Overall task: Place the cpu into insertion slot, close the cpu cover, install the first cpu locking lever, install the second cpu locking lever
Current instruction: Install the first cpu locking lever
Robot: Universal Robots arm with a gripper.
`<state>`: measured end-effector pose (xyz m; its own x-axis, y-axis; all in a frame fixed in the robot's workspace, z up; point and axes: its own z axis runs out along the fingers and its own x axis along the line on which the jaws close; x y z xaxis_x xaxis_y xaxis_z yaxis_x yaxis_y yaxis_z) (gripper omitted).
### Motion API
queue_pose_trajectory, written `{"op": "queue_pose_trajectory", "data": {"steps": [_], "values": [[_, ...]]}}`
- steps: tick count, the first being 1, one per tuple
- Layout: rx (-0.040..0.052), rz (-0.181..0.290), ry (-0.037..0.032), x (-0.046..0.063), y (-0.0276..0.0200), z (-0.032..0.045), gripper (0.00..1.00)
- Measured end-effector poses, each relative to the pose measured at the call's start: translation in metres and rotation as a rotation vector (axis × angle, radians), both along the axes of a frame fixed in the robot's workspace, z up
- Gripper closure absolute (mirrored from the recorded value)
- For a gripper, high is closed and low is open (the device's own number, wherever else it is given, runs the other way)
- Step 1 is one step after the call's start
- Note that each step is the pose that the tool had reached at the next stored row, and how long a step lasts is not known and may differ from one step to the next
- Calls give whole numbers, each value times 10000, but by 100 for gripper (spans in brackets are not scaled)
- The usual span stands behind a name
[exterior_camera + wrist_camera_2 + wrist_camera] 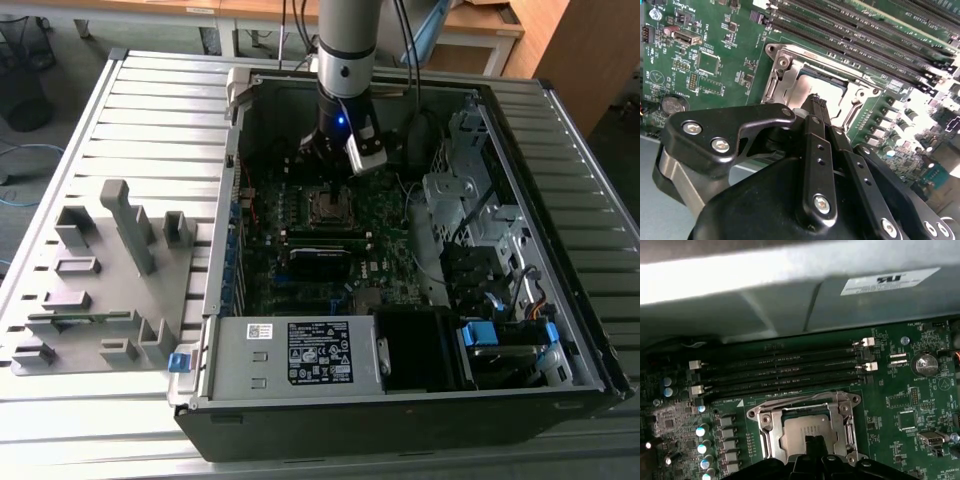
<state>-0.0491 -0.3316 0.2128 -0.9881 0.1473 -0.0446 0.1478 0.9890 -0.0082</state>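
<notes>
In the exterior view I have the gripper (334,188) low inside the open computer case (400,440), hanging right above the socket (330,208) in the middle of the green motherboard (385,218). In the second wrist view the two black fingers (816,145) run together to one narrow tip, and I see nothing pinched between them. That tip sits just over the cpu (827,85), which lies flat in the socket; whether it touches the metal top I cannot tell. The cpu cover (774,82) appears to lie down around the chip as a silvery frame, with the memory slots (855,35) just beside it. In the first wrist view the cpu (805,427) shows pale grey through the window of the cpu cover (765,432), and the closed gripper (813,442) hangs over the chip's edge. I cannot make out whether either locking lever is latched. I judge the chip to be light, stiff and thin, with a smooth top that would slip under a pad and delicate contacts beneath. I would hold it only by two opposite edges and never lean on it at an angle. The cover looks like thin, springy sheet metal, best pushed on the frame itself and not through the window.
</notes>
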Motion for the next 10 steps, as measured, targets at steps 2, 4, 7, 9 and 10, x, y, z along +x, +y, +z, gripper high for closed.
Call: {"op": "queue_pose_trajectory", "data": {"steps": [2,4,7,9,10], "values": [[-2,115,1,-2,-2,0,90],[-3,197,1,-3,-2,0,90],[-2,200,1,-3,-3,0,90],[-3,200,2,-4,-4,9,90],[-2,200,2,-4,-3,19,90]]}}
